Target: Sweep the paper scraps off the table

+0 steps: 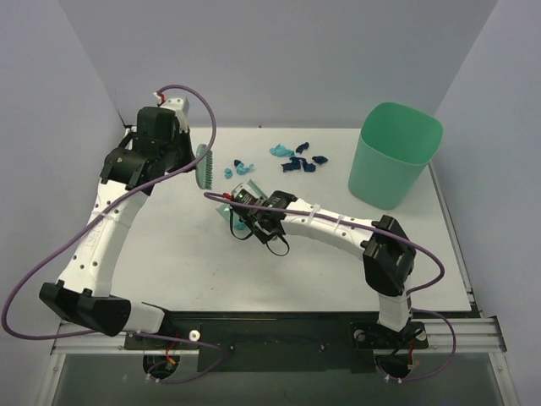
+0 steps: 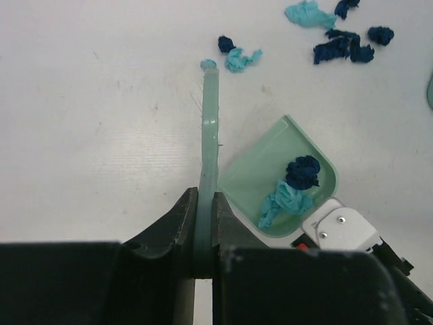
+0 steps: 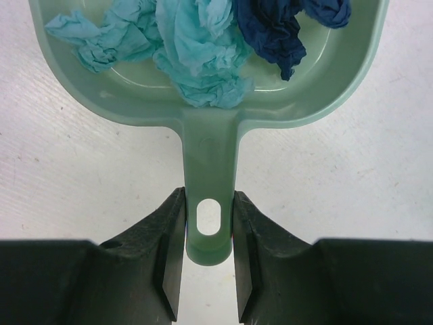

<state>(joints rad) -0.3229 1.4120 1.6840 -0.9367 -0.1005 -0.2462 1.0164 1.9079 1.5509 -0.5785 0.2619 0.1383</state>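
Green brush sat clamped in left gripper, dustpan in right gripper. Between sweeps, likely: loaded dustpan needed emptying into the bin.

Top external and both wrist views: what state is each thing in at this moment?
left gripper: shut on the brush handle.
brush: held on edge, high above the table.
right gripper: shut on the dustpan handle.
dustpan: holding teal and navy scraps.
paper scraps: some in the dustpan, several loose on the table.
bin: upright, open top.
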